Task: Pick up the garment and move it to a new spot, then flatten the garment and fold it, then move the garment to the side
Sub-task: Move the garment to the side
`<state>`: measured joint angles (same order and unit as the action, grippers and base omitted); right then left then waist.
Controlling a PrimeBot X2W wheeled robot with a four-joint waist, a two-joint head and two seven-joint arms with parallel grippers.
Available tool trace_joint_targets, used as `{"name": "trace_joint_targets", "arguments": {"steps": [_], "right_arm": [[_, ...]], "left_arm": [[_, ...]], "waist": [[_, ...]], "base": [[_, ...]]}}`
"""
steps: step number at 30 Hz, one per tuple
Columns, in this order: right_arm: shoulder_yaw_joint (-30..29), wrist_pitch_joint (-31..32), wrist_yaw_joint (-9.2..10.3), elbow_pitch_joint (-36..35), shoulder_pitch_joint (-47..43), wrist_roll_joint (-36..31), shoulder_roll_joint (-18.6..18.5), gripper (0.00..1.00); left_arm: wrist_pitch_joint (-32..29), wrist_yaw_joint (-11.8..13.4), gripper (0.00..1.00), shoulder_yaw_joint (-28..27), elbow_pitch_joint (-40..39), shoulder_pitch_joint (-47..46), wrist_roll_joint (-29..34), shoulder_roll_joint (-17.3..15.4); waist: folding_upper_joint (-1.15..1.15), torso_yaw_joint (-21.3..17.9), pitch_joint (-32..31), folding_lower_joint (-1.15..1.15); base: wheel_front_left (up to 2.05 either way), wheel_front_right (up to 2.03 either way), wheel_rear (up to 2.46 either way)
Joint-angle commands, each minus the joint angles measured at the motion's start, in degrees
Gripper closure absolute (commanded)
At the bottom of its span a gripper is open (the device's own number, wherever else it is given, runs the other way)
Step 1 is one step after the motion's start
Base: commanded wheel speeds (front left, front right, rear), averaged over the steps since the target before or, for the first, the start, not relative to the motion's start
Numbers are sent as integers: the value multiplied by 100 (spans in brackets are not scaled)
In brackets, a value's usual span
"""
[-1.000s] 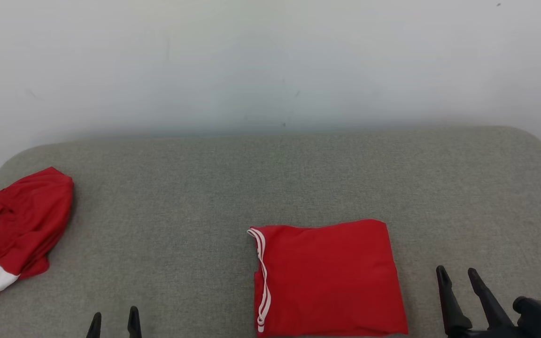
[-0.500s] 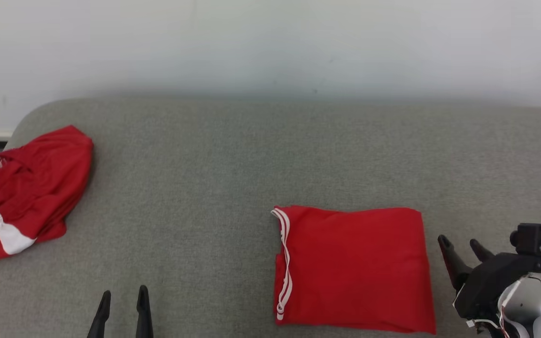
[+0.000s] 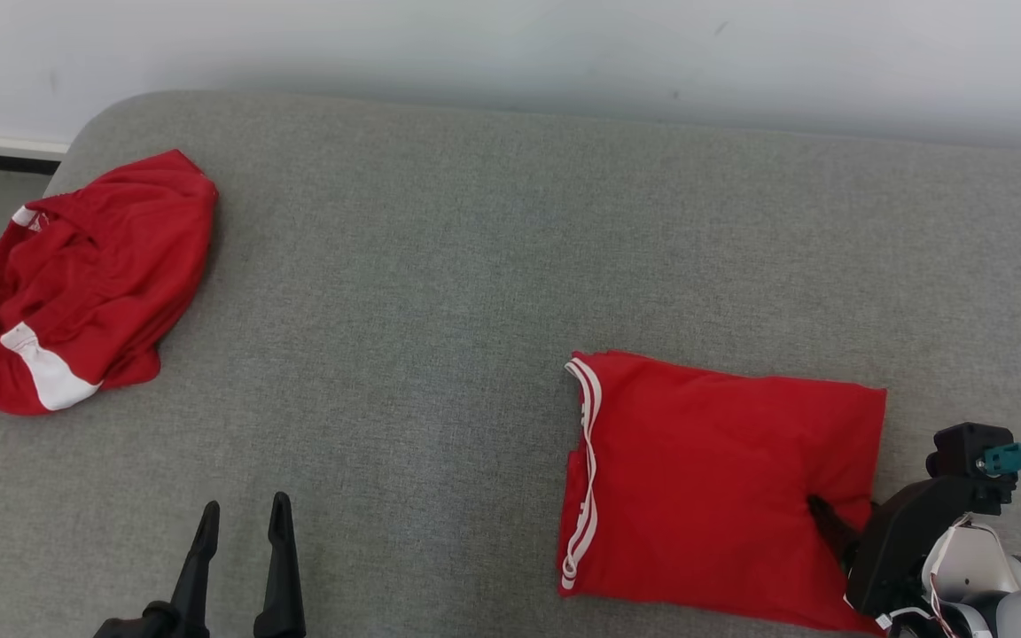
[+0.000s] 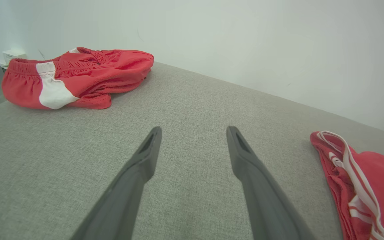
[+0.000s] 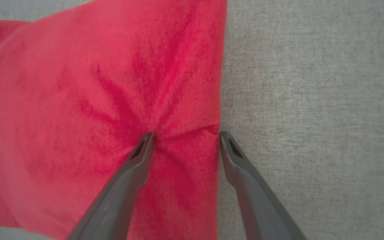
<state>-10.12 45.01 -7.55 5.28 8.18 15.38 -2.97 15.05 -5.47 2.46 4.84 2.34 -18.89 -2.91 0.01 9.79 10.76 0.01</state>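
**Right claw comes onto the folded garment's right edge**

The right claw stands wide apart and has closed on nothing. It straddles the right-hand edge of the folded red garment. In the right wrist view one finger presses its tip into the red cloth, and creases fan out from that tip. The other finger has its tip on the grey surface, touching or just beside the cloth edge. A second ago this claw was at the near right, clear of the garment, with both fingers pointing up over bare grey fabric. Now the head view shows one dark finger on the cloth near the middle of its right edge, with the wrist body behind it.

The left claw is also wide apart and empty, at the near left over bare fabric, much as before.

The folded garment lies flat, right of centre and on the near side of the grey fabric-covered padded surface. Its white-striped hem is on its left edge. A crumpled red garment with a white patch lies well apart at the far left edge.

The head view has tilted down since the earlier pictures, so less of the pale wall is visible. Both garments sit differently in the picture for that reason.
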Motion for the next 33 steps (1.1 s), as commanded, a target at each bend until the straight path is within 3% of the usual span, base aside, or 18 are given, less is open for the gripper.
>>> {"name": "trace_joint_targets", "arguments": {"steps": [1,3,4,6,13,25,33], "right_arm": [[56,79,14,79,-67,-7,15,0],[125,197,14,155,-99,-96,21,0],[145,255,14,181,-110,-118,25,20],[250,298,13,141,-80,-206,41,100],[570,389,7,-272,234,-615,-175,100],[1927,506,8,-653,1308,-152,-1803,100],[2096,-118,14,-153,2072,33,-2625,100]], "left_arm": [[16,20,0,18,-16,-41,-45,4],[16,30,0,33,-16,-91,-52,4],[16,29,0,42,-18,-115,-65,3],[16,25,0,69,-34,-149,-71,3],[16,27,0,33,-137,-231,-52,3],[16,-103,0,-174,-599,-618,364,2],[15,-186,0,-91,-927,-1058,809,-3]], "waist": [[-1,56,84,-1],[-1,59,118,-1],[-1,58,135,-1],[-1,42,165,-1],[-1,-212,279,-1],[-1,-1530,892,-1],[-1,-2339,1456,-1]], "base": [[0,0,0],[0,0,0],[0,0,0],[0,0,0],[0,0,0],[0,0,0],[0,0,0]]}}
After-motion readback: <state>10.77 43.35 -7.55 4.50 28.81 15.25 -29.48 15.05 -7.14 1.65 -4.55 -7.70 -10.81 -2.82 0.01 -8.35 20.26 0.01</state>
